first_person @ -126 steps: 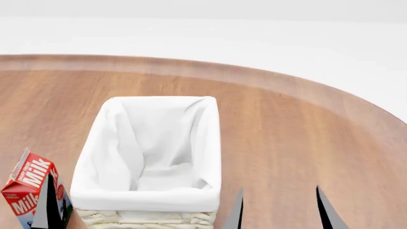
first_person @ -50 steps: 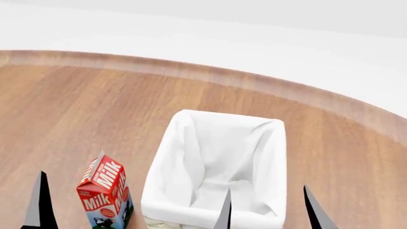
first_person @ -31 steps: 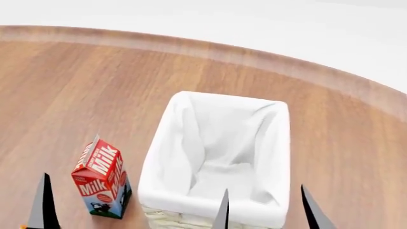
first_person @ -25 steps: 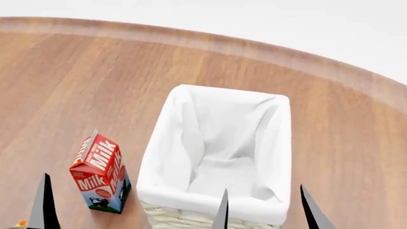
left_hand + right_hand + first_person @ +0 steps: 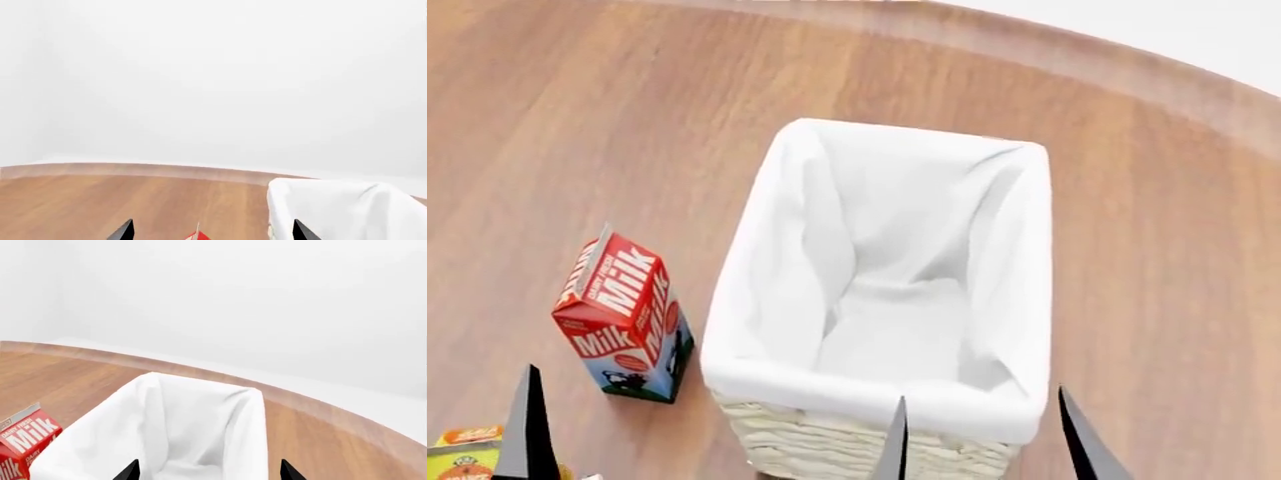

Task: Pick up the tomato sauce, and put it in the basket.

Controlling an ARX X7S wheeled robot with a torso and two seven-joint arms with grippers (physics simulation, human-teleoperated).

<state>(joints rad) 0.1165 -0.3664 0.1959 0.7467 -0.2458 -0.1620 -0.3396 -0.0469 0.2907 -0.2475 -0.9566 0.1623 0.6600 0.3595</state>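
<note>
The tomato sauce can is out of view in every frame. The cream wicker basket [image 5: 747,300] with its white cloth liner stands mid-table and holds nothing; it also shows in the left wrist view [image 5: 333,205] and the right wrist view [image 5: 252,420]. My right gripper [image 5: 985,445] is open and empty over the basket's near end, its tips spread wide in the right wrist view [image 5: 208,471]. My left gripper [image 5: 212,231] is open and empty, on the near side of the milk carton; only one of its fingertips [image 5: 529,440] shows in the head view.
A red milk carton [image 5: 621,320] stands just left of the basket, also in the right wrist view [image 5: 23,440]. An orange-and-yellow box [image 5: 461,455] peeks in at the bottom left. The round wooden table [image 5: 1174,250] curves away at the far right.
The head view has tilted down: basket and milk carton now sit closer and more from above, and the orange-and-yellow box has come into view. Both grippers stay open.
</note>
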